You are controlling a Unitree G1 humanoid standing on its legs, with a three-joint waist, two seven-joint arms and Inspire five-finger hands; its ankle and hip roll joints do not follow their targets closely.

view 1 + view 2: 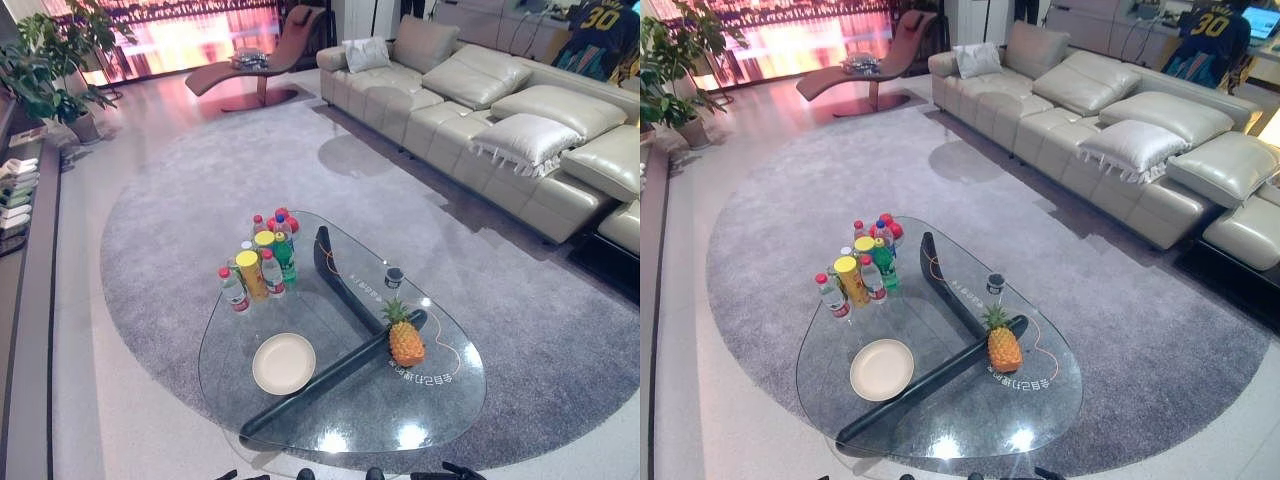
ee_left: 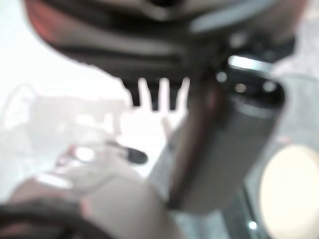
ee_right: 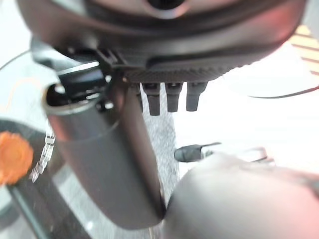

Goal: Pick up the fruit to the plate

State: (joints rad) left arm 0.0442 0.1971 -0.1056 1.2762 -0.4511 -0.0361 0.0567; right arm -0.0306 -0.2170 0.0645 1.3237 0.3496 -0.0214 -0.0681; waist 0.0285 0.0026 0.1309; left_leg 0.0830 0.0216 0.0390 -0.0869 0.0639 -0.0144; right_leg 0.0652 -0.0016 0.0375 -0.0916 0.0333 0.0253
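A pineapple [image 1: 405, 338] lies on its side on the glass table [image 1: 300, 420], on its right half. An empty cream plate [image 1: 284, 362] lies to the pineapple's left, near the table's front edge. In the left wrist view my left hand [image 2: 149, 45] hangs with relaxed fingers [image 2: 155, 94] and holds nothing; the plate [image 2: 294, 194] shows as a pale blur past its thumb. My right hand [image 3: 169, 40] also hangs with straight fingers [image 3: 172, 97] and nothing in it, and the pineapple [image 3: 14, 157] shows as an orange blur beside its thumb.
Several bottles and cans [image 1: 258, 262] cluster at the table's back left, and a small dark cup [image 1: 394, 276] sits at its back right. A dark V-shaped base [image 1: 345, 295] lies under the glass. A beige sofa [image 1: 500, 120] and a person [image 1: 600, 40] are at the far right.
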